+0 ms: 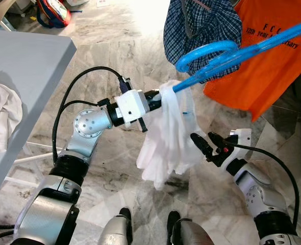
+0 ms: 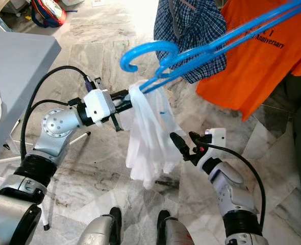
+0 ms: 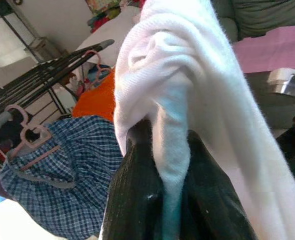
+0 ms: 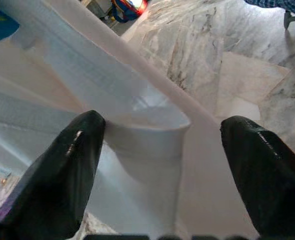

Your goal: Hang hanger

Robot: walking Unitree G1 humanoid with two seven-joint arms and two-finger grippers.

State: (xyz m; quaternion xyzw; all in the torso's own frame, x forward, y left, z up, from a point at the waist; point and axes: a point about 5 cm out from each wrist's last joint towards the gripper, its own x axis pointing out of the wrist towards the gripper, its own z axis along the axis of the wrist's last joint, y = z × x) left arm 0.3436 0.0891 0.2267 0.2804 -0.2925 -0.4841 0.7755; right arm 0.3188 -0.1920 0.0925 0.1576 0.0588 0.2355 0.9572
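1. No bin, basket or other container can be made out; the garments hang in the air or lie on a grey table [image 1: 28, 61], where a crumpled white cloth [image 1: 0, 115] rests at the robot's left.
2. The blue hanger [image 2: 191, 48] is held up in front of the robot, its hook [image 2: 140, 52] curling toward the robot's left and its long arms running up and to the right across a checked blue shirt [image 1: 201, 30] and an orange T-shirt [image 1: 265, 61].
3. A white garment [image 1: 168, 138] hangs from the hanger's low corner and drapes downward between the two grippers.
4. The left gripper [image 1: 158, 99] is closed on the white garment at the hanger's corner; in the left wrist view the black fingers [image 3: 132, 200] pinch a fold of white fabric with a strip of blue between them.
5. The left arm is bent at the elbow, forearm reaching across toward the right, level with the hanger's lowest point.
6. The right gripper [image 1: 206, 143] is raised from below, its fingers spread wide and holding nothing; its tips are just beside the garment's lower edge.
7. In the right wrist view the two black fingers [image 4: 67, 170] stand well apart with the white fabric directly ahead between them.
8. A marble floor [image 1: 115, 30] lies below.
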